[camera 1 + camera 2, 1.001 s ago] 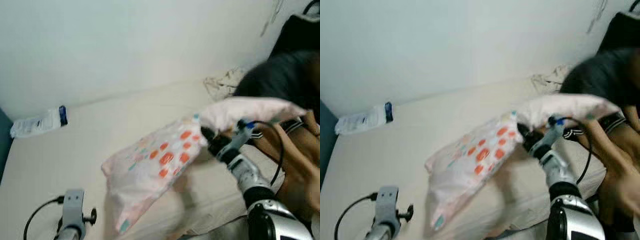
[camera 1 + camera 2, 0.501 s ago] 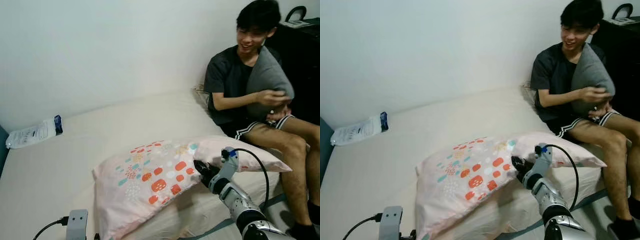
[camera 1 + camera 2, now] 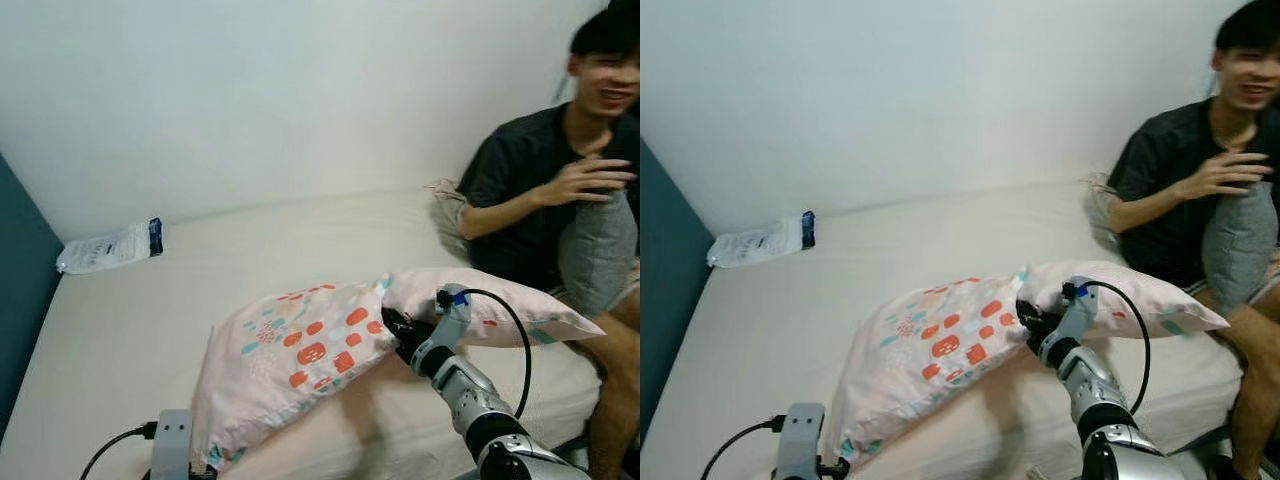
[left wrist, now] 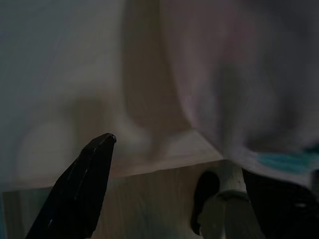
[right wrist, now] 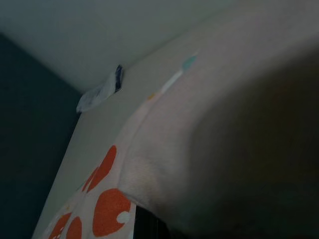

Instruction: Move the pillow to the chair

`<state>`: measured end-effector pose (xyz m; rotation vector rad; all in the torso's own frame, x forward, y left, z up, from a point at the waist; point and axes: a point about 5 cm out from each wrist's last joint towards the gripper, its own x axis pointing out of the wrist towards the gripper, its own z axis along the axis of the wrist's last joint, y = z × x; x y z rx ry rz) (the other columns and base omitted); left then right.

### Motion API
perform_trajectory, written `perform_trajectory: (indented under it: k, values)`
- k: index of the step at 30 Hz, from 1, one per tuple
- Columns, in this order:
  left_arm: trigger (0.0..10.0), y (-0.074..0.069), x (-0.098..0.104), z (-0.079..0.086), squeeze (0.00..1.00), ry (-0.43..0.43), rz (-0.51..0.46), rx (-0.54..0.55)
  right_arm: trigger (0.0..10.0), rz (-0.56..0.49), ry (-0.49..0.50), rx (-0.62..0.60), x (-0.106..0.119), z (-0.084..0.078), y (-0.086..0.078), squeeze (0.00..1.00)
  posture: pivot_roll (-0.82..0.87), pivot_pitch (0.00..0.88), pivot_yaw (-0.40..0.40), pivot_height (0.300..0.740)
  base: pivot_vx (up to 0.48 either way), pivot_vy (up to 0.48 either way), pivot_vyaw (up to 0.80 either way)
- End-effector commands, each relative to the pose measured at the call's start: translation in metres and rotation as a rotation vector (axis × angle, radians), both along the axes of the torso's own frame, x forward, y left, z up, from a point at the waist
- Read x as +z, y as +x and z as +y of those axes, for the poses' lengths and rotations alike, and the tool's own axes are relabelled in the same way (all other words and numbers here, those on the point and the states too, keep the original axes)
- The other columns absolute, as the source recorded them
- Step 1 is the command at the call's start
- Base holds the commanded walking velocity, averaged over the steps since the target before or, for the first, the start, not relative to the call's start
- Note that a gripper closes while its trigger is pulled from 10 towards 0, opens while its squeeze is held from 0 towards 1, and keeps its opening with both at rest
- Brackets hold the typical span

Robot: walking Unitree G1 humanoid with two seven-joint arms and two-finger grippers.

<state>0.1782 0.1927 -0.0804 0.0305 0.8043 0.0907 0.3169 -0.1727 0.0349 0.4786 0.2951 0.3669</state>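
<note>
- The right gripper [image 3: 397,328] pinches the pillow [image 3: 300,350] mid-fold, lifted over the bed [image 3: 120,320].
- The left gripper's [image 4: 174,199] fingers stand apart.
- A white wall [image 3: 250,90] backs the bed; a person [image 3: 545,200] sits at its edge.

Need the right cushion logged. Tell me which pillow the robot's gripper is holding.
The pink patterned pillow with orange spots, pinched mid-length by the right gripper above the bed. The plain grey pillow is with the person.
</note>
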Motion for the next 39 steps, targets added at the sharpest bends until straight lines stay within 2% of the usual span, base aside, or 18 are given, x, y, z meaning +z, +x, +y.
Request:
perform_trajectory:
  k: [1, 8, 12, 15, 20, 39]
  values:
    - [10.0, -0.0040, -0.0023, -0.0011, 0.00, -0.004, 0.018, -0.007, 10.0, -0.032, -0.013, 0.066, 0.0032, 0.0116, 0.0018, 0.00, -0.11, 0.042, -0.027, 0.740, 0.000, 0.000, 0.79]
    - [10.0, -0.0071, -0.0044, -0.0039, 0.00, -0.030, 0.036, -0.030, 10.0, -0.035, -0.048, 0.090, 0.0021, 0.0154, 0.0011, 0.00, -0.11, 0.039, -0.029, 0.740, 0.000, 0.000, 0.79]
    - [10.0, -0.0078, -0.0048, -0.0038, 0.00, -0.003, 0.048, -0.067, 10.0, -0.041, -0.048, 0.100, 0.0033, 0.0173, 0.0020, 0.00, -0.11, 0.039, -0.026, 0.740, 0.000, -0.480, 0.79]
    - [10.0, -0.0067, -0.0038, -0.0006, 0.00, -0.015, 0.033, -0.010, 10.0, -0.047, -0.048, 0.107, 0.0038, 0.0185, 0.0021, 0.00, -0.11, 0.041, -0.024, 0.740, 0.000, -0.383, 0.79]
    - [10.0, -0.0068, -0.0037, 0.0019, 0.00, -0.012, 0.038, 0.001, 10.0, -0.040, -0.081, 0.085, 0.0017, 0.0167, 0.0014, 0.00, -0.10, 0.051, -0.015, 0.740, 0.000, 0.000, 0.79]
    - [10.0, -0.0118, -0.0065, 0.0009, 0.00, 0.001, 0.070, -0.035, 10.0, -0.038, -0.067, 0.114, -0.0007, 0.0205, -0.0014, 0.00, -0.11, 0.039, -0.013, 0.740, 0.000, 0.000, 0.79]
